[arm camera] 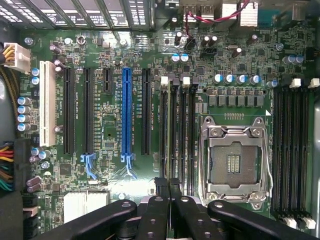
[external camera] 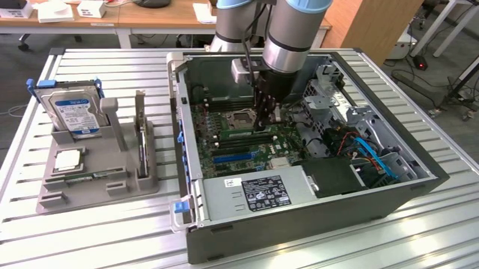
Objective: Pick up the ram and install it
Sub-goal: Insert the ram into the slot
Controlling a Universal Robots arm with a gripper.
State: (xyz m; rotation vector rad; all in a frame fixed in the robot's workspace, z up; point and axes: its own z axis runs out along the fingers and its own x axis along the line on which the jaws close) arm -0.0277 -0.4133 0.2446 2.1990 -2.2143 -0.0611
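A Universal Robots arm (external camera: pixel 288 39) reaches into an open PC case (external camera: pixel 299 224) lying on its side on a slatted metal bench (external camera: pixel 419 235). Its hand (external camera: pixel 263 124) is down at the mobo, just beside the open CPU socket (external camera: pixel 241 119). The ram (external camera: pixel 238 134) shows as a thin green strip in the memory-slot bank next to the socket, on the side facing the PSU (external camera: pixel 258 193). The hand's tip sits at the strip's end toward the exterior view's right. Whether tip & strip touch can't be told.

From the wrist cam, the hand (arm camera: pixel 168 186) has both black fingers (arm camera: pixel 152 215) pressed together, no gap btwn the tips. The tips hang over the slot bank (arm camera: pixel 180 135) that flanks the socket (arm camera: pixel 232 162). A 2nd slot bank (arm camera: pixel 290 145), w/ white latches at its ends, runs along the socket's opposite side. A blue expansion slot (arm camera: pixel 126 112) lies farther from the socket, beyond the 1st bank, among black ones.

Well apart from the socket, outside the case toward the exterior view's left, a grey holder (external camera: pixel 97 190) stands on the bench. It carries an HDD (external camera: pixel 75 109) w/ a blue label, standing upright, & a small square silver CPU chip (external camera: pixel 67 161) lying flat.
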